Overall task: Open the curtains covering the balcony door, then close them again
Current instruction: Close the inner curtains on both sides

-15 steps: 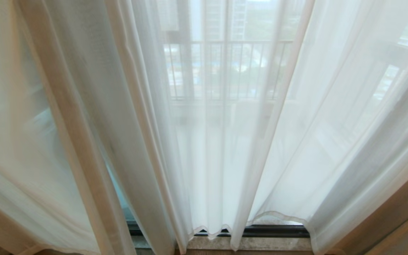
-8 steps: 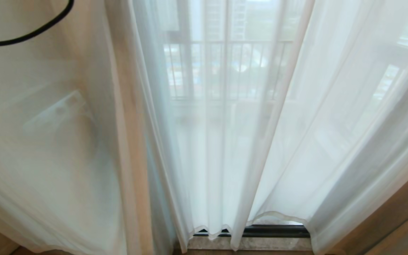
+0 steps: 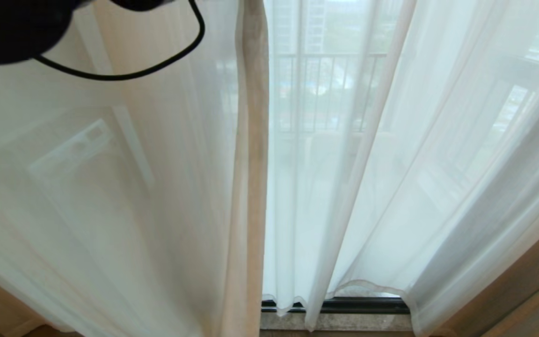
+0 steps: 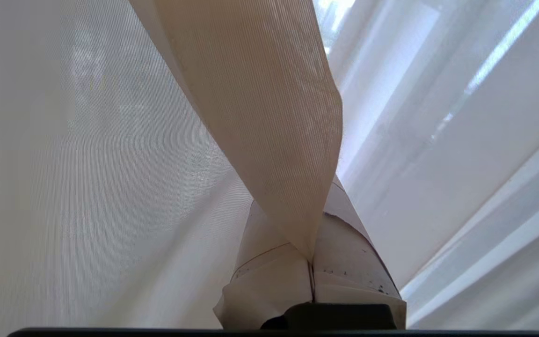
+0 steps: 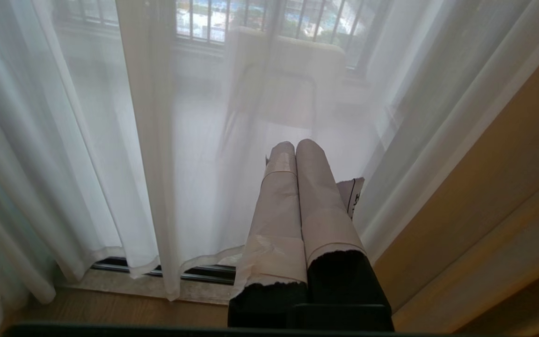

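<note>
The left end effector (image 4: 310, 262), its tape-wrapped fingers (image 4: 274, 276) pinching the vertical hemmed edge of the sheer white floor-length curtains (image 3: 251, 164), is standing high at the left. The dark-framed glass balcony door (image 3: 344, 305) is lying behind the fabric, rightward. The right end effector (image 5: 297, 154) is hanging closed, empty, low on the right.

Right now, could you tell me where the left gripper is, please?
In the left wrist view, the left gripper is shut on the folded edge of the curtains; the head view shows only the arm's dark bulk at upper left.
</note>
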Robot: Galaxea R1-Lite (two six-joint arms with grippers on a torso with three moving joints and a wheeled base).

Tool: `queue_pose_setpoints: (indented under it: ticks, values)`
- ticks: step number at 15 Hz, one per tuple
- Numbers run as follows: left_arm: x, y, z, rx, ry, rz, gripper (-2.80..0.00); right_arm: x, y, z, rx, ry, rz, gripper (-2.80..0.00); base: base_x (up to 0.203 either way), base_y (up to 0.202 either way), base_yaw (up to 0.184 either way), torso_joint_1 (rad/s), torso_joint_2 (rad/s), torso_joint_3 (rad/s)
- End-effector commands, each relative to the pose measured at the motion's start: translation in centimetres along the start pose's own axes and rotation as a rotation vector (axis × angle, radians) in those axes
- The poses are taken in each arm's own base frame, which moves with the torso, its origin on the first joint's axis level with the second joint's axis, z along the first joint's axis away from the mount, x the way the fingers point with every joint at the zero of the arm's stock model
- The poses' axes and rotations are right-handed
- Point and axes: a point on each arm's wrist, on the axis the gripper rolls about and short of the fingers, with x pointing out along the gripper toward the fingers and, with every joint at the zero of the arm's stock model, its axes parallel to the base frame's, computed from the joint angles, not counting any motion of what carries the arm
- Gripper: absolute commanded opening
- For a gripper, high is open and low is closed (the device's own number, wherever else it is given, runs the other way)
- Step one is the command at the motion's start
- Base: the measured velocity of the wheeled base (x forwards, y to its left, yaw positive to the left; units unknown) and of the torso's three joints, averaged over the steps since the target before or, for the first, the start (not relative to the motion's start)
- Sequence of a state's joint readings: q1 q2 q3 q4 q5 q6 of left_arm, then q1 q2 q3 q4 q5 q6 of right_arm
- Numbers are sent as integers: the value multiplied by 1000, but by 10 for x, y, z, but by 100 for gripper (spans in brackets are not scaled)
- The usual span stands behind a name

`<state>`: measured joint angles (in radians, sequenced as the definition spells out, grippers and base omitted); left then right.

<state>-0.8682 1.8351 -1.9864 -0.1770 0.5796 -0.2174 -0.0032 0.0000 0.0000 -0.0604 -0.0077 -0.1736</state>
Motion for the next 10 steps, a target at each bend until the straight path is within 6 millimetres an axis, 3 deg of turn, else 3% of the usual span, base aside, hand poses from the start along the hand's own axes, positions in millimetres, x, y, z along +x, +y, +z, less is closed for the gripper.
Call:
queue_pose_setpoints:
  ticks: [1,5,10]
  values:
    - [1,-12,-18,5,38,-25,-280,0,0,0,-1,-1,0,-280,0,0,0,0,0,0]
    - [-7,-41,-43,-5,83,-100,-280,0,0,0,-1,1,0,-280,0,0,0,0,0,0]
    - [-9,-57,-68,7,129,-133,-280,0,0,0,-1,0,0,-280,0,0,0,0,0,0]
